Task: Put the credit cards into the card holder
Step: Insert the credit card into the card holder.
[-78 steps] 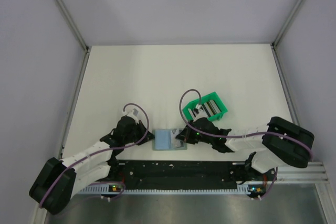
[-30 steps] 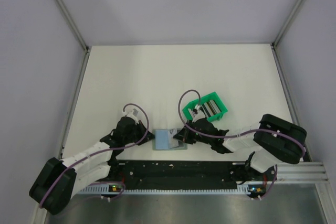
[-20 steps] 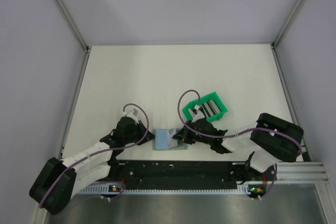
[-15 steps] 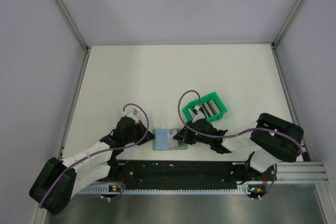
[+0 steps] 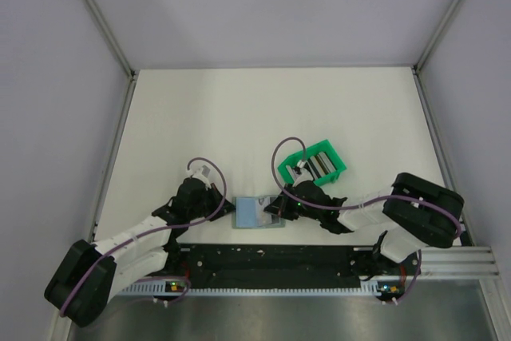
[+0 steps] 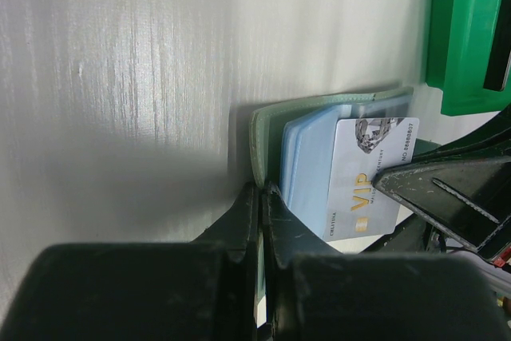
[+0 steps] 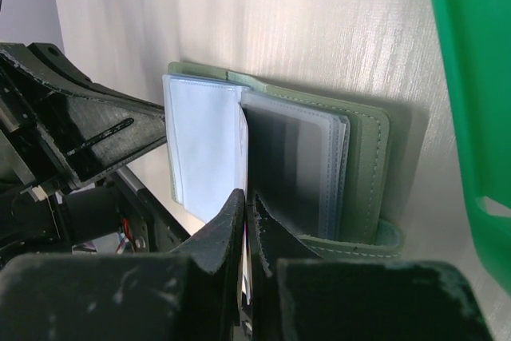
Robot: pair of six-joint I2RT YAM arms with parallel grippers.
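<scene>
At the bench's (image 5: pixel 239 117) near edge, left claw (image 6: pixel 261 194) pinches the open card holder (image 6: pixel 267 129); right claw (image 7: pixel 246 197) pinches a whitish card (image 6: pixel 355 164).

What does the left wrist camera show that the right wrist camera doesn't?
Only the left wrist view shows the printed face of the white card, with gold VIP lettering. Only the right wrist view shows that card edge-on, pinched in the right pincer, plus the full right half of the wallet. Both show the open wallet with its light blue pockets, the green bin, the table, and the left pincer at the wallet's edge.
</scene>
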